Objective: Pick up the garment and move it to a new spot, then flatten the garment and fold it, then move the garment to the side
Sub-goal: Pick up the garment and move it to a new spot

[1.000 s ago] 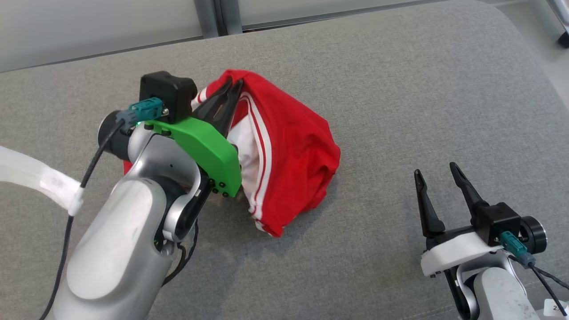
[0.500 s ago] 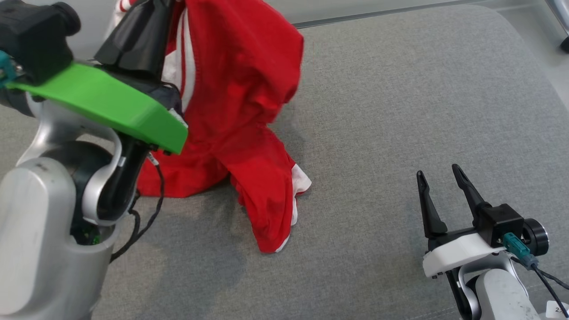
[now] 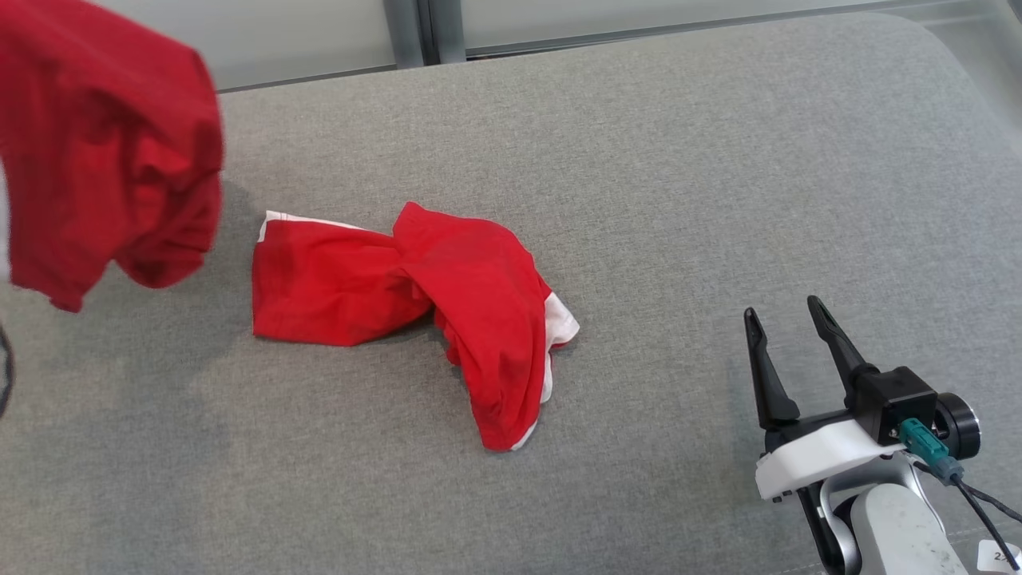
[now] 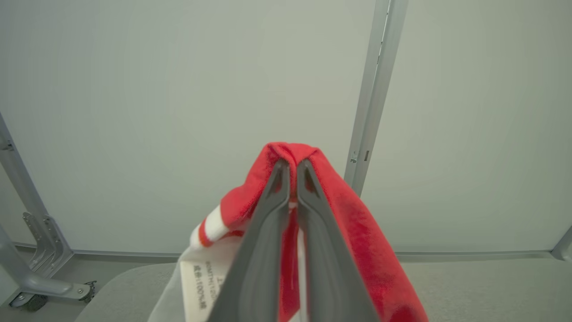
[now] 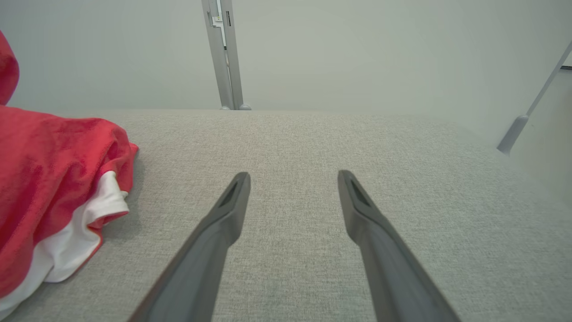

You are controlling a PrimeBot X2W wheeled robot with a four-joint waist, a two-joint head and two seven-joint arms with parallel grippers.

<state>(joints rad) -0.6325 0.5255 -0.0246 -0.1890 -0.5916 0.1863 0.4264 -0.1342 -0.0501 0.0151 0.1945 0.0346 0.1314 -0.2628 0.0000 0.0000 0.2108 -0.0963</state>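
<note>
**One garment up, another on the pad**

A red garment point(image 3: 471, 295) w/ white trim lies bunched and twisted mid-pad. A second red mass, a lifted garment point(image 3: 104, 144), hangs blurred at the upper left of the head view, close to the lens. In that view the two don't join. I'd judge them two pieces, one raised, one left lying.

The L claw point(image 4: 292, 167) is clamped tight on a red fold at its very tips. A striped cuff point(image 4: 210, 226) and a white label point(image 4: 201, 286) hang just below, w/ a pale wall point(image 4: 134, 89) behind. The R claw point(image 3: 782, 308) stands wide apart w/ nothing in it, low over the grey pad point(image 3: 718, 160), well to the right of the heap. In its own view the heap's white edge lies off to the left of its fingers.

Step in hand, as I read it: pick up & carry to a new spot. To do it well:
- Keep the held garment clear of the pad while going sideways, else it drags & twists more.
- Go steady, since a tip-only pinch on one fold may slip.
- Set down where there's bare pad all round, i.e. room to spread.
- Keep the R claw free to take a loose edge for flattening.
</note>
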